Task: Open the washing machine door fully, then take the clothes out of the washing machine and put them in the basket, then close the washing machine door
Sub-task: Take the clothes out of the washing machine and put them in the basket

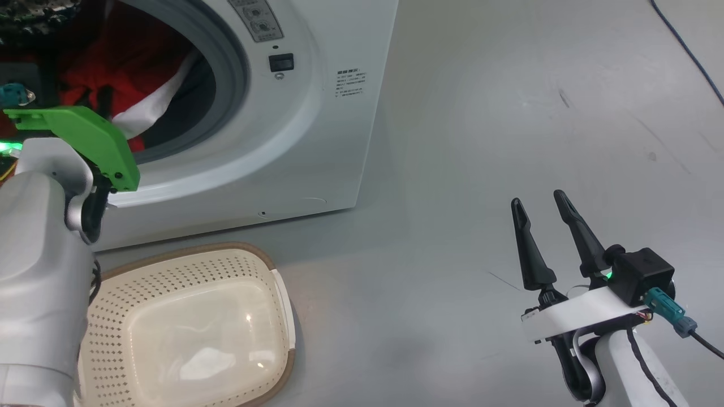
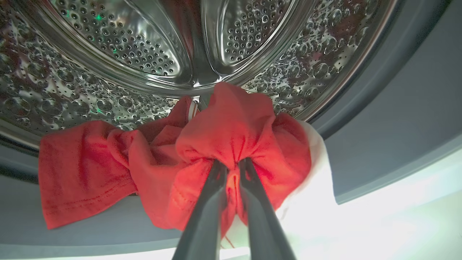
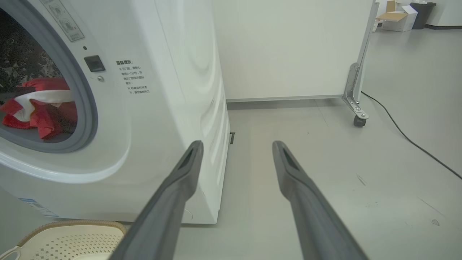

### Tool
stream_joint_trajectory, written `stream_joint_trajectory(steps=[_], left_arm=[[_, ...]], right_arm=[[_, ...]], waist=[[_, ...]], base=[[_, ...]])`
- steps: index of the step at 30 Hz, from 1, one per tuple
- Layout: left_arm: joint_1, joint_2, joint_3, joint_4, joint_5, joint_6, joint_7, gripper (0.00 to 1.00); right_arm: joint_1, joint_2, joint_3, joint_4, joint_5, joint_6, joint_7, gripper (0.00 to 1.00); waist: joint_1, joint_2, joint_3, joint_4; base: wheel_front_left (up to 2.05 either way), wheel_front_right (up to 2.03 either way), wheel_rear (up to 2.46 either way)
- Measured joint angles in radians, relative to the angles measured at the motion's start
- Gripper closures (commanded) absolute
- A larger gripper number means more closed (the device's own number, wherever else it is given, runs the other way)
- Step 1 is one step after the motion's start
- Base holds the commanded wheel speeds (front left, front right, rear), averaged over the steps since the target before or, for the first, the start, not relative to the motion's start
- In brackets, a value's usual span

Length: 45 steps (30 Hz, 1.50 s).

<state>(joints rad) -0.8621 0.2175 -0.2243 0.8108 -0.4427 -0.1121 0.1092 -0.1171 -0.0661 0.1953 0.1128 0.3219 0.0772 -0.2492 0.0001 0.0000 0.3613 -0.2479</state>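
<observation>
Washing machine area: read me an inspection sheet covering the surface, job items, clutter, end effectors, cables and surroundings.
Surface: grey floor, a few scuff marks.
Job's things: washing machine, drum open to view; clothes, red, bunched at the drum mouth; basket on the floor in front of the machine, no garment in its visible part.
Clutter: nothing seen.
End effectors: left end effector shut on the clothes inside the drum; right end effector open over bare floor, holding nothing.
Cables: dark cable lying on the floor near the partition's caster.
Surroundings: white wheeled partition beside the machine; cardboard box and black bin far off.
</observation>
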Motion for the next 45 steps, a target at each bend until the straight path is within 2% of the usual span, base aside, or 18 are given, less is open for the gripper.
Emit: stream_joint_trajectory(steps=[10,24,45], left_arm=[[0.105,-0.022,-0.008,-0.023,-0.024,-0.008,-0.152,1.0],[0.211,-0.028,-0.049,-0.125,-0.024,-0.009,-0.317,1.0],[0.24,-0.015,-0.019,-0.448,-0.032,-0.009,-0.358,1.0]], right_arm=[[0.045,-0.008,-0.006,0.02,-0.007,0.004,0.0,0.0],[0.093,-0.013,-0.012,0.03,-0.007,0.01,0.0,0.0],[0.111,-0.013,-0.022,0.022,-0.007,0.018,0.0,0.0]], waist=[[0.0,0.0,-0.086,0.071],[-0.0001,0.0,-0.182,0.125],[-0.0001,0.0,-0.211,0.159]], base=[[0.0,0.0,0.0],[0.0,0.0,0.0],[0.0,0.0,0.0]])
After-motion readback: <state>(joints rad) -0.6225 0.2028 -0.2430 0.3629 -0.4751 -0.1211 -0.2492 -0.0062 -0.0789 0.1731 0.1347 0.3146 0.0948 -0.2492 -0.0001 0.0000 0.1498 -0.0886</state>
